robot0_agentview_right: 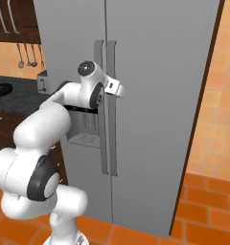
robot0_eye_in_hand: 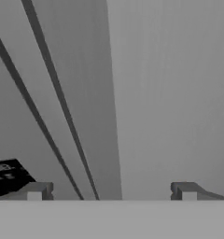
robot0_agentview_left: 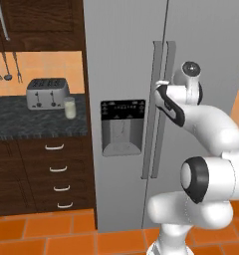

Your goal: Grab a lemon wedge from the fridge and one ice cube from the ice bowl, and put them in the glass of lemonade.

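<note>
Pale lemonade in glass (robot0_agentview_left: 69, 107)

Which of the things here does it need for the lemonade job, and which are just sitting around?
Needed:
fridge, doors shut
glass of lemonade on the counter
end effector, open at the fridge handles

Just sitting around:
toaster
hanging utensils
drawers

Matt grey metal fridge (robot0_agentview_left: 121, 60)

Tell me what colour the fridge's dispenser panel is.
Black at the top of the dispenser panel, with a grey recess below, set in the grey fridge; clearest in the left base view.
</note>
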You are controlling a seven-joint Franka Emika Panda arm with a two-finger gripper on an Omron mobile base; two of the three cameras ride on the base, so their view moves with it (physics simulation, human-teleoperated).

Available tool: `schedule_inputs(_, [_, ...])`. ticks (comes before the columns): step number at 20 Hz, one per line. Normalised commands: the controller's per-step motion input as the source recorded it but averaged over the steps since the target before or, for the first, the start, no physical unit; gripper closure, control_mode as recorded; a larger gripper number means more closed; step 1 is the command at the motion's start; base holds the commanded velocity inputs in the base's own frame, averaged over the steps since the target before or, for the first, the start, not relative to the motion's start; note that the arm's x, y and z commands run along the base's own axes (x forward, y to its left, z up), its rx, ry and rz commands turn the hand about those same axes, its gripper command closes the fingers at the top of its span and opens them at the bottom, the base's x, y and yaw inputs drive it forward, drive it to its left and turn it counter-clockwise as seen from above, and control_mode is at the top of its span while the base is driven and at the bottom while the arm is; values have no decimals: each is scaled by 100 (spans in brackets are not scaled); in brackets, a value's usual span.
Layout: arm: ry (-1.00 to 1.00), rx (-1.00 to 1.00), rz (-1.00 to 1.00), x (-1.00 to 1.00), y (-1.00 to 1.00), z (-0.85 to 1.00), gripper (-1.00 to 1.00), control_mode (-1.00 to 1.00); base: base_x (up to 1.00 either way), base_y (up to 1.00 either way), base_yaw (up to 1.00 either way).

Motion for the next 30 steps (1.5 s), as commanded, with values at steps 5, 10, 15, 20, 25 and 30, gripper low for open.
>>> schedule_inputs(5, [0,0,0,44,-33,-20,-100,-100,0,0,0])
schedule_inputs(10, [0,0,0,27,-6,-4,-100,-100,0,0,0])
schedule_inputs(15, [0,0,4,8,14,0,-100,-100,0,0,0])
schedule_inputs(20, [0,0,10,13,22,0,-100,-100,0,0,0])
schedule_inputs(25, [0,0,11,15,22,-1,-100,-100,0,0,0])
schedule_inputs(30, [0,0,0,41,0,-10,-100,-100,0,0,0])
